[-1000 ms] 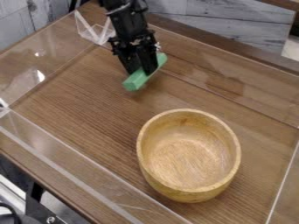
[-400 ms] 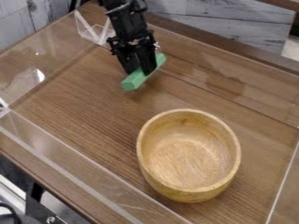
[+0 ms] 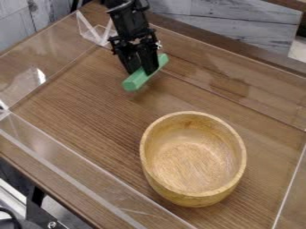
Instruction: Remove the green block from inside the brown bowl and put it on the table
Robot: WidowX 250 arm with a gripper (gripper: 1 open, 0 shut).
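**Holding the green block at the table's far side**

Gripping the green block (image 3: 141, 77) between my black fingers, I have my gripper (image 3: 143, 68) clamped shut on it, tilted steeply downward. The block hangs slanted from my jaws, its lower end pointing toward the near-left and held a little above the table (image 3: 84, 116) surface. My grip covers its middle; the bright green lower part shows clearly below my fingertips.

The brown bowl (image 3: 192, 157) sits well apart from me, toward the table's near-right corner, upright, its thick rim and pale grain plain to see and its inside bare. The block is outside the bowl, over the far-left part of the table.

Clear acrylic walls (image 3: 48, 54) border the table along its left and near edges, catching some glare.
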